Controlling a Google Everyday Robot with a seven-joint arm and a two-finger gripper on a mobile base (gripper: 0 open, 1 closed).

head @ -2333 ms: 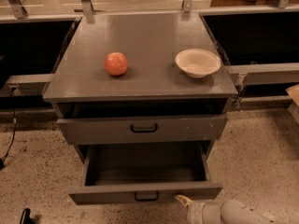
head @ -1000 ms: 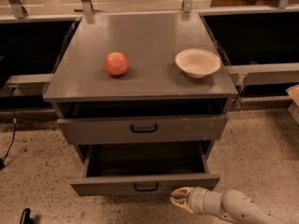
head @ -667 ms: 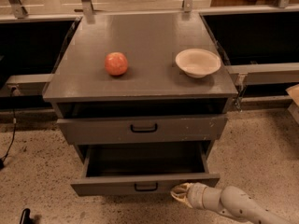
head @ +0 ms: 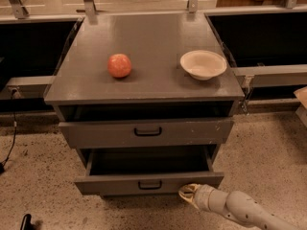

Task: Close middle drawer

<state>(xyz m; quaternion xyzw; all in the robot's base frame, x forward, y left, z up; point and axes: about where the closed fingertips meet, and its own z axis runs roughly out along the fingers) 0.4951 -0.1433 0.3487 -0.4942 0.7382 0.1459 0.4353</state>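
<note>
The middle drawer (head: pixel 115 184) is the lower open one, with a low grey front panel and a small black loop handle (head: pixel 149 185). It stands pulled out partway, and its plain grey box is dark inside with nothing showing in it. My gripper (head: pixel 188 194) comes in from the bottom right on a pale arm (head: pixel 244 212). Its tip is at the lower right part of the drawer's front panel, touching or nearly touching it. The fingers are partly open and hold nothing.
Above it, a taller scuffed drawer (head: pixel 96 133) with a larger handle stands slightly open. A red-orange fruit (head: pixel 119 65) and a cream bowl (head: pixel 203 64) sit on the cabinet top (head: pixel 148 42). Speckled floor lies around the cabinet, and a black cable (head: pixel 9 143) hangs at the left.
The middle drawer has slid in toward the cabinet and sticks out less. My gripper has moved forward toward the cabinet.
</note>
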